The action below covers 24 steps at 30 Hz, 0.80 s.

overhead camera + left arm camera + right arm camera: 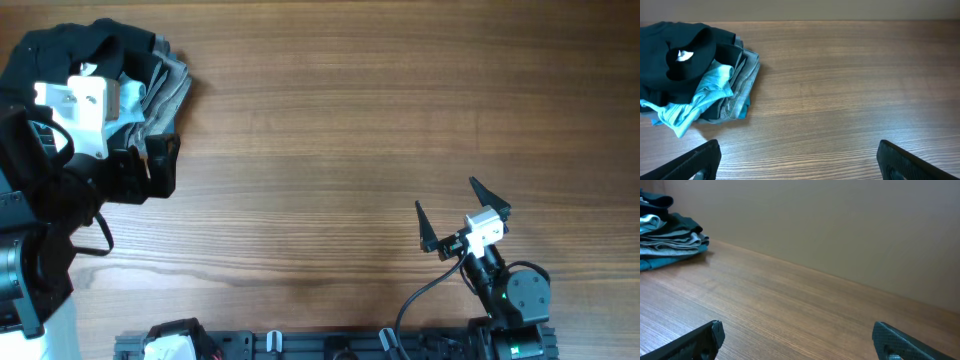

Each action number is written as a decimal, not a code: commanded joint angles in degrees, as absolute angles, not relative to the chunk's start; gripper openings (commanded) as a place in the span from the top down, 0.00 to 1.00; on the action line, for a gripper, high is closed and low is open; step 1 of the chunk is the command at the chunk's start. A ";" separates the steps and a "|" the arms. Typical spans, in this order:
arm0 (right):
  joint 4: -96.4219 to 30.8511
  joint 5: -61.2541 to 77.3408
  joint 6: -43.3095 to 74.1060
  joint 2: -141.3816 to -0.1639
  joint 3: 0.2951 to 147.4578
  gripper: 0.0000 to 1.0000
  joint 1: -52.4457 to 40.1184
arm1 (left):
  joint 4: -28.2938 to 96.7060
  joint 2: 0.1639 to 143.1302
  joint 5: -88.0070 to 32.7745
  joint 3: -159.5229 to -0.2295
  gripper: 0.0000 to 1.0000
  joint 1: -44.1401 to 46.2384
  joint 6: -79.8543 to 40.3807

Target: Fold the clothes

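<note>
A stack of loosely folded clothes point(700, 75) is seen at the far left corner of the brown wood-grain tabletop point(350, 120). A black garment point(665, 60) is draped over the top of the stack, with a small white label point(685, 56) showing in its folds. A light blue garment point(705, 87) spills out below it, and a grey ribbed piece point(746, 75) is stacked along the stack's right side. The left tool point(799, 147) is held just beside the stack, on its near side, fingers spread wide with nothing between them. The right tool point(445, 193) is parked well apart from the stack, away to its right and near the front edge, and its fingers are likewise spread and empty. Nothing is being touched by either tool.
</note>
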<state>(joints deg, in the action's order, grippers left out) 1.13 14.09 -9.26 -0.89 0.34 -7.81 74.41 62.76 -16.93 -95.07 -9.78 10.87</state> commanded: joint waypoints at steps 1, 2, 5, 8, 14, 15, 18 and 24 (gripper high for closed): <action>1.39 15.00 -8.95 -0.54 0.27 0.00 -7.86 | 74.26 62.78 -16.62 -95.04 0.00 -9.47 11.14; 1.39 15.00 -8.93 -0.54 0.27 0.01 -7.86 | 74.26 62.78 -16.62 -95.04 0.00 -9.47 11.14; 1.39 14.98 -8.95 -0.54 0.27 0.00 -7.86 | 74.26 62.78 -16.62 -95.04 0.00 -9.47 11.11; 1.39 15.00 -8.95 -0.54 0.27 0.00 -7.86 | 74.26 62.78 -16.62 -95.04 0.00 -9.47 11.14; 1.39 14.98 -8.93 -0.54 0.27 0.00 -7.86 | 74.50 61.54 -14.90 -94.74 0.00 -9.47 11.35; 1.39 15.00 -8.93 -0.54 0.27 0.00 -7.86 | 74.50 60.12 -14.92 -94.37 0.00 -9.47 11.31; 1.39 15.00 -8.93 -0.54 0.30 0.00 -7.86 | 70.26 55.44 -15.33 -91.13 0.00 -9.15 11.53; 1.39 15.00 -8.93 -0.54 0.27 0.00 -7.86 | 30.15 35.05 -12.93 -58.39 0.00 -4.27 0.95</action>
